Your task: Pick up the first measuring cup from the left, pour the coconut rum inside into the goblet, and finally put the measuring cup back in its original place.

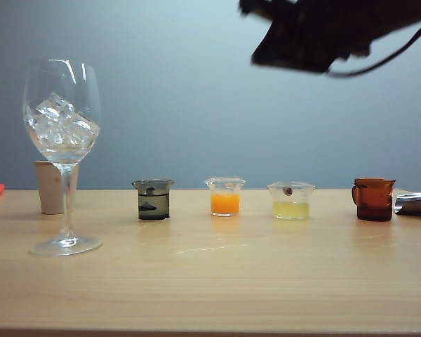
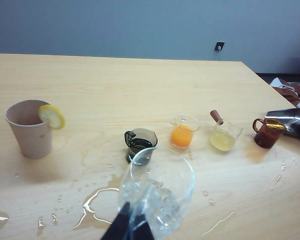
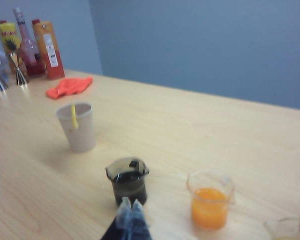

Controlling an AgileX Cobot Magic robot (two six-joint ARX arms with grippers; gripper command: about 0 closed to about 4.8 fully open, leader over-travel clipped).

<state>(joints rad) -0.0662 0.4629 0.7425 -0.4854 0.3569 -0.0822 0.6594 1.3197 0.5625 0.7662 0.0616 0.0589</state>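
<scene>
hovering above the worktop [image 1: 210, 281], the right pincer [image 3: 129, 204] was closed and empty, the cup [image 3: 128, 181] upright just beyond its tips, right of the goblet [image 1: 62, 140]. the left pincer [image 2: 130, 227], state unclear, sat on the near side of the goblet.
</scene>
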